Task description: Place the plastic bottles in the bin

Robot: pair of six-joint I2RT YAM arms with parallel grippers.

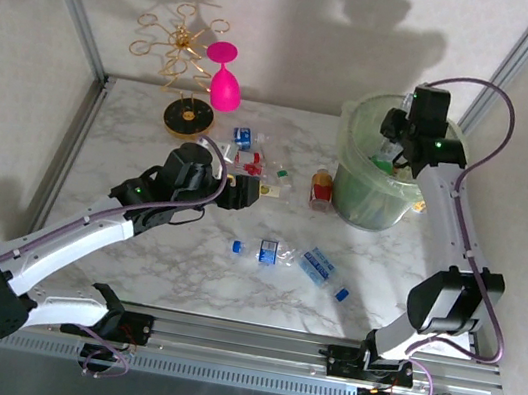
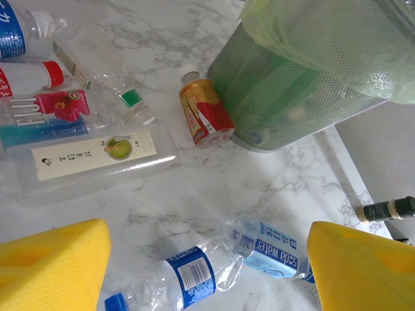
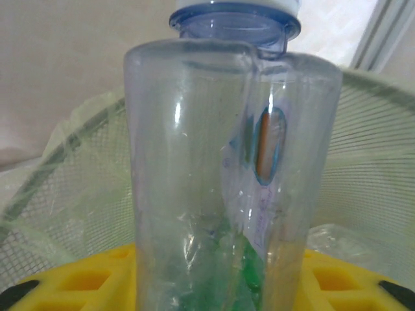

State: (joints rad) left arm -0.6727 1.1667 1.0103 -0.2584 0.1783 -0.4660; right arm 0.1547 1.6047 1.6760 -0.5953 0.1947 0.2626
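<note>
My right gripper [image 1: 396,142] hangs over the pale-green bin [image 1: 347,176], half open around a clear plastic bottle [image 3: 220,162] that stands upright between the yellow fingers [image 3: 71,278], with the bin's mesh wall [image 3: 58,194] behind it. My left gripper [image 1: 241,194] is open above the table, its yellow fingers [image 2: 52,259] wide apart. Below it lie a blue-labelled bottle [image 2: 181,278] and a crushed soda-water bottle [image 2: 272,249]. A red-and-gold bottle [image 2: 206,115] lies against the bin [image 2: 305,84]. Several more bottles [image 1: 251,155] lie in a cluster, among them a flat clear one [image 2: 91,159].
A pink wine glass [image 1: 224,84] and a gold wire rack [image 1: 182,52] stand at the back left of the marble table [image 1: 134,247]. Metal frame posts rise at both back corners. Two blue-capped bottles lie near the front.
</note>
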